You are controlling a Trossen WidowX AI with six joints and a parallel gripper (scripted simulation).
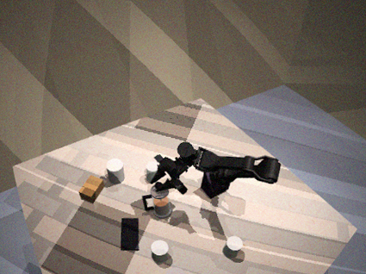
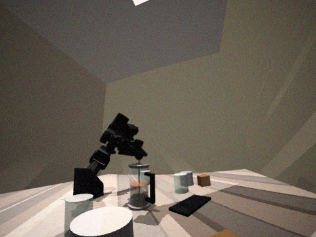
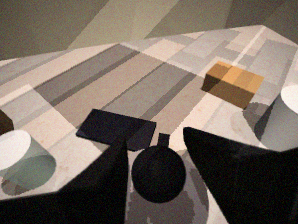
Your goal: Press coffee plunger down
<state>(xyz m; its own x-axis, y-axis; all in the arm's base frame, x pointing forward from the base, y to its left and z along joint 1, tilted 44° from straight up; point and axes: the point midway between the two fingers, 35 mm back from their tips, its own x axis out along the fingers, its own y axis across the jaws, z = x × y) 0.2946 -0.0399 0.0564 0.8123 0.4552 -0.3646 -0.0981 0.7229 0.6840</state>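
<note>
The coffee press (image 1: pixel 162 209) (image 2: pixel 133 176) stands upright, a glass cylinder with orange-brown contents and a black handle (image 1: pixel 147 203) (image 2: pixel 152 187). Its round black plunger knob (image 1: pixel 159 186) (image 2: pixel 139 157) (image 3: pixel 159 174) sits a little above the lid (image 2: pixel 139 165), with a short piece of rod showing between. My gripper (image 1: pixel 155 183) (image 2: pixel 140 154) (image 3: pixel 154 138) is open around the knob, coming in at a slant from above. In the wrist view a gap shows between the right finger and the knob; the left finger is very close to it, and contact there is unclear.
A flat black slab (image 1: pixel 130 233) (image 2: pixel 190 204) (image 3: pixel 116 129) lies near the handle side. An orange block (image 1: pixel 91 188) (image 2: pixel 203 180) (image 3: pixel 235 82) lies farther off. One pale cylinder (image 1: pixel 151 172) stands close behind the press, another (image 1: pixel 115 170) (image 3: pixel 284 122) beyond, and several more toward the front.
</note>
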